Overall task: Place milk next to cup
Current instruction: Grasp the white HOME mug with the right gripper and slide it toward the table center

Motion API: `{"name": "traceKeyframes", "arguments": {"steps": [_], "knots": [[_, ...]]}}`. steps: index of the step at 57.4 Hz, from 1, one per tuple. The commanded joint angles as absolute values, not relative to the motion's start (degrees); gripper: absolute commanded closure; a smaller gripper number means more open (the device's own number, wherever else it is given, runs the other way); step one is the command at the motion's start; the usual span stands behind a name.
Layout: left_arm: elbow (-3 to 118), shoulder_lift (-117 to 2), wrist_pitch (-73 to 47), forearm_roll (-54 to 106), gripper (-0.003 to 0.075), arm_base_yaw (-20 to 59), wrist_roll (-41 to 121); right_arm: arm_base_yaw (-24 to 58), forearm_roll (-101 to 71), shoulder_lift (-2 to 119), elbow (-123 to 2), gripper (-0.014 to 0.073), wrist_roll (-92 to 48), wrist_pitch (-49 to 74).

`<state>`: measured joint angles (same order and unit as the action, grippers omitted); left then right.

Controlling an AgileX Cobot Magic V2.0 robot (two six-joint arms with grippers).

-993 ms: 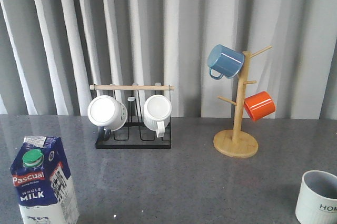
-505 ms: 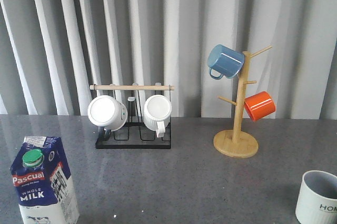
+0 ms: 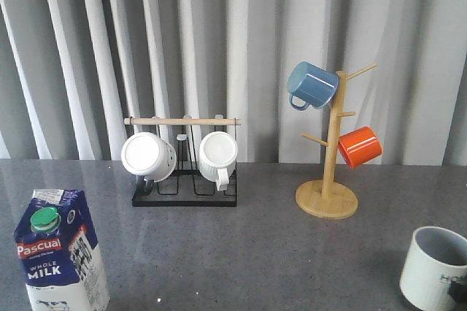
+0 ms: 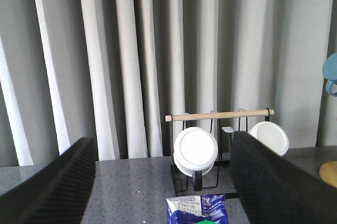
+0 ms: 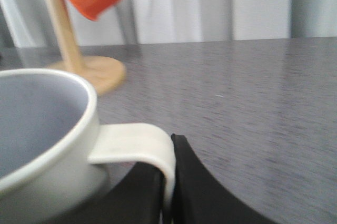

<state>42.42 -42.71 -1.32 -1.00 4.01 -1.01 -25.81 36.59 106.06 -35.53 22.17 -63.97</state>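
Observation:
The milk, a blue-and-white carton with a green cap, stands at the table's front left. Its top also shows in the left wrist view, low between the wide-open fingers of my left gripper. The cup, off-white and smooth with a grey-lilac inside, is at the front right. My right gripper is shut on the cup's handle, one finger inside the loop and one outside. In the front view only a black bit of that gripper shows, partly covering the lettering.
A black rack with a wooden bar holds two plain white mugs at the back middle. A wooden mug tree at the back right carries a blue mug and an orange mug. Grey curtains hang behind the table.
The cup has shifted left and slightly up at the front right, and a black part of the right gripper now shows at its side. The milk has not moved.

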Motion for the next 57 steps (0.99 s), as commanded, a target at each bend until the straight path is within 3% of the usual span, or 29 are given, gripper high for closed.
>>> {"name": "traceKeyframes", "arguments": {"steps": [1, 14, 26, 40, 57], "knots": [[44.39, -42.53, 3.08, -0.57, 0.0205, 4.13, -1.15, -18.7, 34.62, 99.8, -36.73, 0.0595, 24.26, -67.6], [44.39, -42.53, 3.08, -0.57, 0.0205, 4.13, -1.15, 2.54, 14.13, 94.07, -37.82, 0.0595, 14.93, -50.78], [44.39, -42.53, 3.08, -0.57, 0.0205, 4.13, -1.15, 18.15, -14.39, 98.21, -40.2, 0.0595, -0.7, -48.35], [44.39, -42.53, 3.08, -0.57, 0.0205, 4.13, -1.1, 25.57, -26.0, 103.15, -41.3, 0.0595, -3.48, -52.86], [44.39, -42.53, 3.08, -0.57, 0.0205, 4.13, -1.1, 26.18, -26.53, 104.62, -41.12, 0.0564, -6.19, -51.54]]}}
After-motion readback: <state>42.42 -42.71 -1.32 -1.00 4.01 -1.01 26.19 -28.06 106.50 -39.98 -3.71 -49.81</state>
